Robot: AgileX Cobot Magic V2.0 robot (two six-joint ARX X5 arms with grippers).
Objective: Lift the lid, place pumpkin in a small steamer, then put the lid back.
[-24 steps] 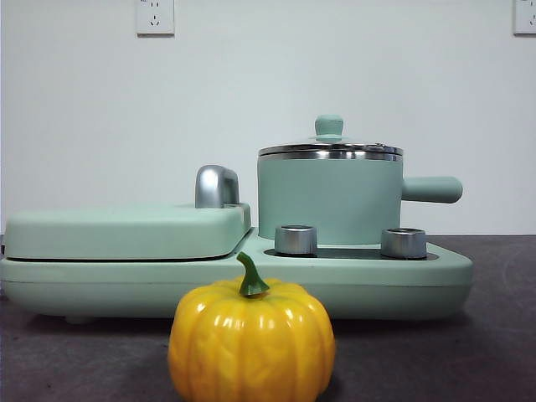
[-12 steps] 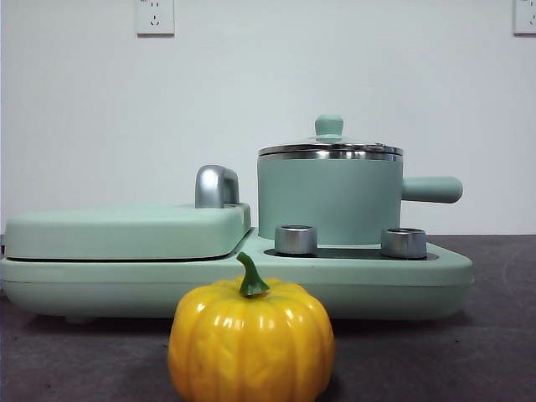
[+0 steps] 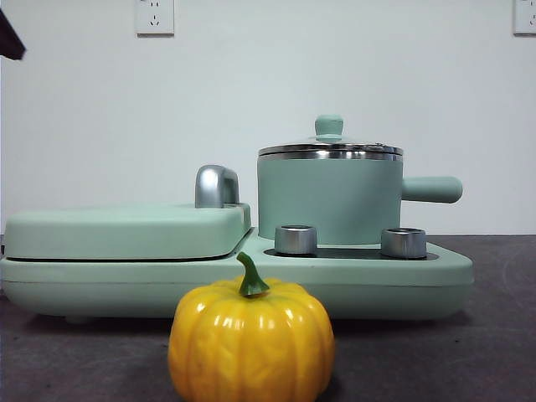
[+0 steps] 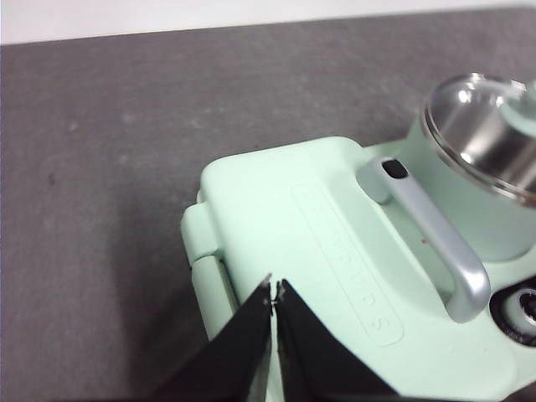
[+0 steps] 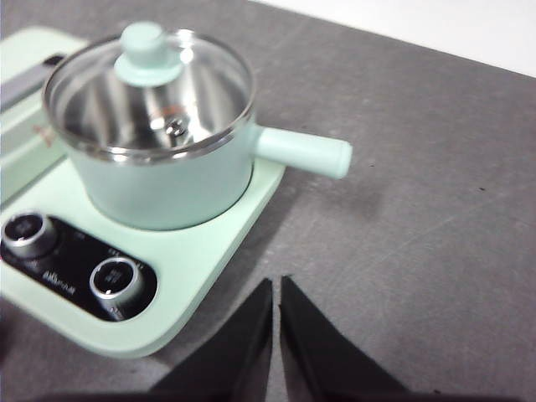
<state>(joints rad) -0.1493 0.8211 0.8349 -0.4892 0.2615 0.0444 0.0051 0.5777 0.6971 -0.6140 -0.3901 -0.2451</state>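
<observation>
The yellow-orange pumpkin (image 3: 250, 339) with a green stem sits on the dark table at the front, before the appliance. The mint-green small steamer (image 3: 328, 199) stands on the appliance's right side, its stubby handle pointing right; it also shows in the right wrist view (image 5: 167, 180). The glass lid (image 3: 330, 149) with a mint knob rests on it, seen too in the right wrist view (image 5: 149, 84). My left gripper (image 4: 275, 295) is shut and empty above the flat griddle cover. My right gripper (image 5: 276, 289) is shut and empty above the table, off the appliance's corner nearest the steamer.
The wide flat mint-green griddle cover (image 3: 126, 228) with a chrome handle (image 3: 215, 186) fills the appliance's left side. Two steel control knobs (image 3: 296, 239) sit before the steamer. A black arm tip (image 3: 10, 38) shows at the top left corner.
A black arm tip has come into the front view at the top left corner. The pumpkin, steamer and lid have not moved.
</observation>
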